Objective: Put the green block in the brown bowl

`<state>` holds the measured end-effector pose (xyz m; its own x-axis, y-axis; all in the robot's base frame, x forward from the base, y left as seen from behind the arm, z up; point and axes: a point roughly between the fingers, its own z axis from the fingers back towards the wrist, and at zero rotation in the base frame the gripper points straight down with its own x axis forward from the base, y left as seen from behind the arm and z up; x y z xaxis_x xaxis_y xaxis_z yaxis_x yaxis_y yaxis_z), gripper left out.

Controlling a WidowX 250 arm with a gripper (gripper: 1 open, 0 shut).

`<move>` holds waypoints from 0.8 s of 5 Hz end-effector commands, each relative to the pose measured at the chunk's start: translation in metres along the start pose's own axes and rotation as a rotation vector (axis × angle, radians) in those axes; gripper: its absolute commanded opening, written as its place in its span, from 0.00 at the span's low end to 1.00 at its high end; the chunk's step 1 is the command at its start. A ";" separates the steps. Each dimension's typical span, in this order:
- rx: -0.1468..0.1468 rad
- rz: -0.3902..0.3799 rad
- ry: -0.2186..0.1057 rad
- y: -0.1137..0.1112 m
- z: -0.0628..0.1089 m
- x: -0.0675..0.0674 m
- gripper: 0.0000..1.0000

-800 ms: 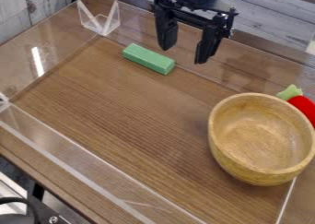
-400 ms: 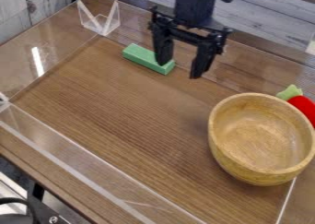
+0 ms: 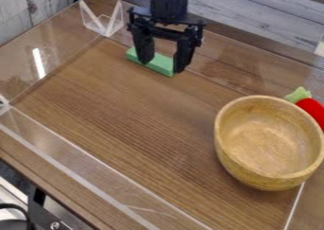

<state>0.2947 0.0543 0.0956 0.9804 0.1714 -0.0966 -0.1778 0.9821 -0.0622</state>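
Observation:
The green block (image 3: pixel 159 65) lies flat on the wooden table at the back, partly hidden behind my gripper (image 3: pixel 166 57). The gripper hangs over the block with its two black fingers (image 3: pixel 147 49) spread wide, one at each side of the bar; whether they touch it I cannot tell. It is open and holds nothing. The brown bowl (image 3: pixel 268 141), large, wooden and empty, stands at the right front, well away from the gripper.
A red-and-green item (image 3: pixel 306 103) with a leafy top lies just behind the bowl at the right edge. Clear acrylic walls (image 3: pixel 76 168) fence the table's front and left. A clear bracket (image 3: pixel 101 19) stands at the back left.
The gripper has moved left and down from right of the block to over it, staying open. The block and bowl have not moved.

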 end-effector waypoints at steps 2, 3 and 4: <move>-0.094 0.328 -0.113 0.025 0.008 0.024 1.00; -0.173 0.549 -0.137 0.039 0.003 0.036 1.00; -0.240 0.732 -0.159 0.048 -0.002 0.048 1.00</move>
<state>0.3251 0.1040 0.0679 0.6058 0.7884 -0.1068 -0.7877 0.5754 -0.2202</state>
